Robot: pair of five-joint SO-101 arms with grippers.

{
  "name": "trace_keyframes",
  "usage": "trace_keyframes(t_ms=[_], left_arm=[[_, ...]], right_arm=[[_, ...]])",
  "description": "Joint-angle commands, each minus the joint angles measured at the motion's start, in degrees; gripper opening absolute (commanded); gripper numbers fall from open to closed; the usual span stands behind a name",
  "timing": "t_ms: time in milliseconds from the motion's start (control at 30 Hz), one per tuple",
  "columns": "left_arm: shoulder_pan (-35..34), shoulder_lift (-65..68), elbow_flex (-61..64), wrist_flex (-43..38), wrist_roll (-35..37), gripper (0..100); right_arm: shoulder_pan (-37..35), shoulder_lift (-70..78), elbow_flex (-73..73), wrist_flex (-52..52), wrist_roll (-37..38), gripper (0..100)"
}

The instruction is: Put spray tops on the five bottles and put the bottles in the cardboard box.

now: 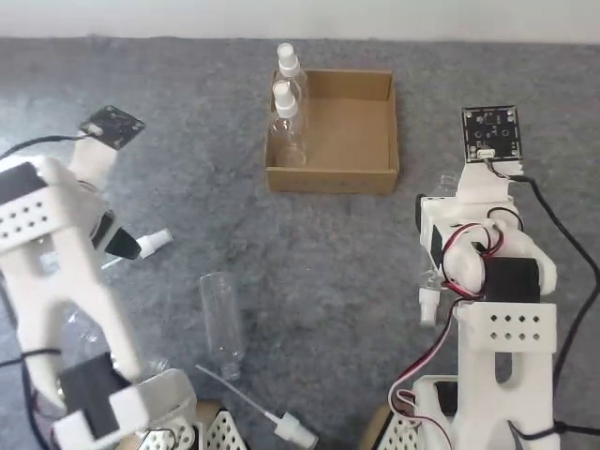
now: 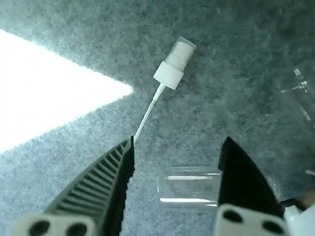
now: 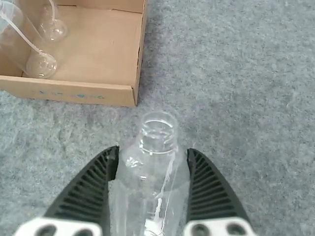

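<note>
right gripper (image 3: 152, 150) clamped on an uncapped bottle (image 3: 153, 169), open neck pointing at the cardboard box (image 3: 74, 91). left gripper (image 2: 177, 142) has its fingers apart above the grey carpet (image 2: 236, 59), with a lying bottle (image 2: 189, 189) just beneath it, mouth open. A spray top (image 2: 173, 66) with its tube lies just past the tips. High view: second spray top (image 1: 286, 427) at the near edge, third bottle (image 1: 222, 323) on its side between the arms. Farthest, a capped bottle (image 1: 286, 131) and a second capped bottle (image 1: 292, 80) stand inside the box along its left wall
</note>
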Motion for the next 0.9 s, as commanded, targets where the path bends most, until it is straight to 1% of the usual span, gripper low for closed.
trace_keyframes(t_ms=[0,200,367,467,567,867], left_arm=[[0.53,2.29,-4.88,1.85,-5.10,26],[0.18,5.54,-5.14,1.93,-12.40,26],[0.97,8.18,-5.23,1.58,-16.09,26],[1.85,10.73,-5.76,1.58,-17.58,23],[1.93,13.80,-8.48,1.58,-18.99,22],[1.93,25.93,-17.54,1.85,-23.74,21]], right_arm=[[0.40,-1.63,-0.88,-1.36,-0.26,1.0],[0.40,-1.63,-0.88,-1.36,-0.26,1.0],[0.40,-1.63,-0.88,-1.36,-0.26,1.0],[0.40,-1.63,-0.88,-1.36,-0.26,1.0],[0.40,-1.63,-0.88,-1.36,-0.26,1.0],[0.40,-1.63,-0.88,-1.36,-0.26,1.0]])
